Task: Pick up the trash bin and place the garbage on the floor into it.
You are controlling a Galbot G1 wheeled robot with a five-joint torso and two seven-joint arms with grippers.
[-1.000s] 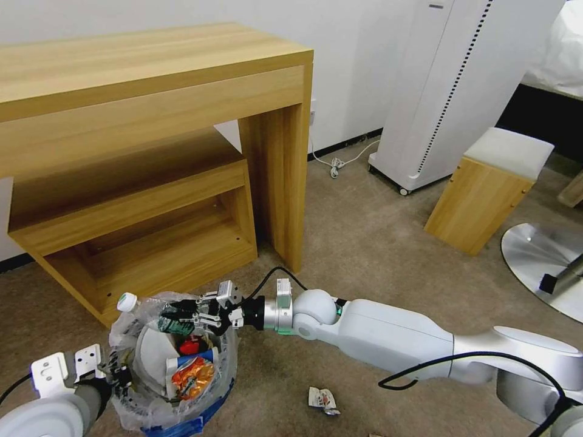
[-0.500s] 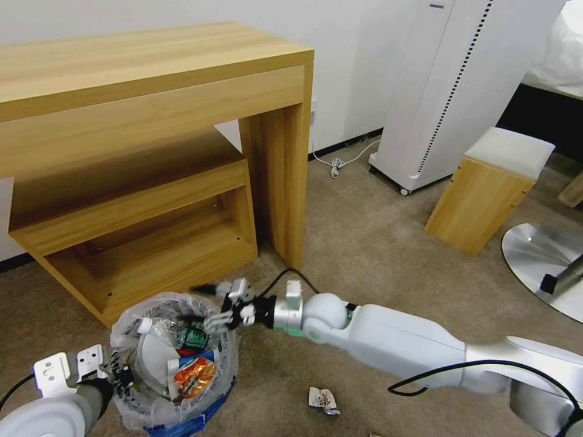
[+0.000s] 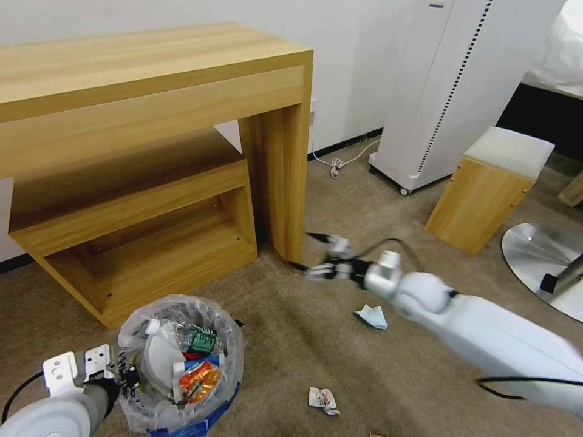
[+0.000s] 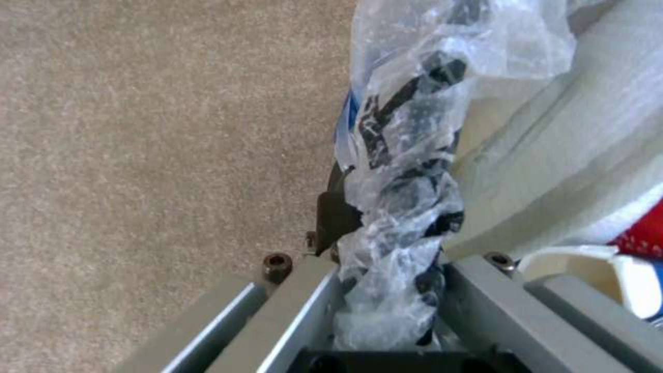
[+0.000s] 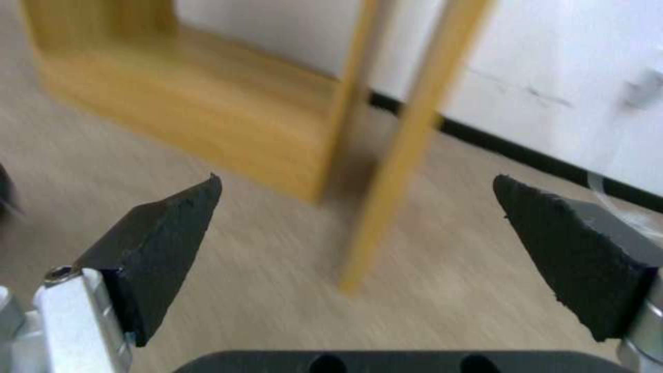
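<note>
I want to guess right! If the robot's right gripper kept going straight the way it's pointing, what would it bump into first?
Probably the wooden desk's side panel. The open right gripper points toward that upright board standing just ahead, with beige carpet under it. Depth is hard to judge, so it might slip just past.

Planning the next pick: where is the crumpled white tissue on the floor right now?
In the head view the white tissue lies on the beige carpet, right of the trash bin, just below the open right gripper.

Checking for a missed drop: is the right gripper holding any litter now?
No, the right gripper is open, with bare floor between its pads.
</note>
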